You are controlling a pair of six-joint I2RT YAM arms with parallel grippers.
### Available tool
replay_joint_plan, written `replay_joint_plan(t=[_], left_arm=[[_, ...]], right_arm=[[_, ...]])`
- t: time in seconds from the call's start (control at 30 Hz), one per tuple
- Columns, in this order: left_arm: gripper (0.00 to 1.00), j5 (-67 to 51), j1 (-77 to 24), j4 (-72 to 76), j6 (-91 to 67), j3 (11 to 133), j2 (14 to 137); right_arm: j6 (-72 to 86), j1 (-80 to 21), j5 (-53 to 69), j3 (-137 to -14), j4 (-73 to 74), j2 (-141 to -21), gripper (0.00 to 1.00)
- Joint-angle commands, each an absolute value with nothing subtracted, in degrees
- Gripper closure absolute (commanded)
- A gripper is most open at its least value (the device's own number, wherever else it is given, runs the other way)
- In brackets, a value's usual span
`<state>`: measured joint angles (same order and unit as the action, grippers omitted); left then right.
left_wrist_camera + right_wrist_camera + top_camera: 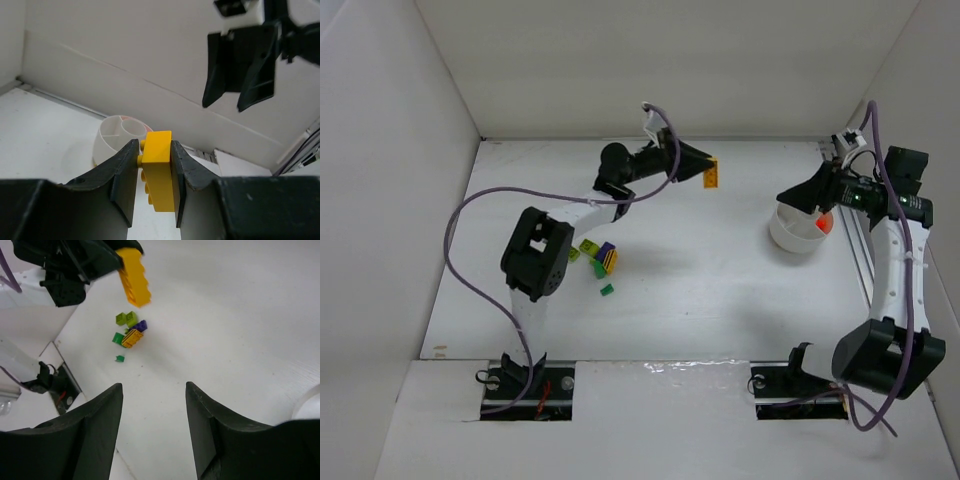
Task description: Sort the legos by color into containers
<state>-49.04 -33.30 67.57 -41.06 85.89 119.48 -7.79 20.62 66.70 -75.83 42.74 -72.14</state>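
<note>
Left gripper [153, 146] clamped on yellow-orange brick [160, 182], held up off table [720, 290], well away from white bowl [788, 234]. Right gripper [154, 387] has jaws apart with nothing between, hanging right over bowl. Red bit [824, 224] shows there, can't tell which compartment. Other bricks [599, 257] (lime, purple, orange, green) bunched near left arm, tiny green one [607, 290] just beside.

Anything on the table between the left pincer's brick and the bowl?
No. The top view shows only bare table between the yellow brick held in the left pincer and the white bowl.
</note>
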Motion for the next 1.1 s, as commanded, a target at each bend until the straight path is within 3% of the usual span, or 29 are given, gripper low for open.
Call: replay_joint_plan(t=[0.0, 0.13, 0.2, 0.27, 0.43, 0.67, 1.07], left_arm=[[1.00, -51.94, -31.21, 78.64, -49.20, 82.89, 108.74], [1.00, -48.88, -30.67, 75.77, -51.59, 80.69, 103.98], [1.00, -46.94, -31.28, 74.01, -51.59, 81.29, 102.49], [1.00, -43.53, -31.82, 71.46, -51.59, 82.61, 102.48], [1.00, -35.17, -31.82, 65.14, -55.80, 87.62, 101.16], [1.00, -27.86, -30.59, 58.98, -65.64, 88.68, 99.49], [1.00, -25.93, -27.86, 58.89, -69.87, 86.31, 97.21]], right_arm=[[-7.31, 19.96, 76.81, -75.41, 36.14, -73.11, 0.41], [-4.32, 15.13, 80.60, -76.03, 31.04, -74.79, 0.41], [4.50, 11.96, 81.21, -74.55, 25.17, -74.79, 0.41], [13.84, 8.81, 79.38, -72.08, 11.00, -74.19, 0.40], [28.01, 1.68, 73.66, -69.88, -6.03, -73.65, 0.40], [60.07, -1.93, 66.10, -62.94, -44.18, -74.27, 0.41], [67.23, -4.75, 52.22, -73.12, -26.39, -80.68, 0.44]])
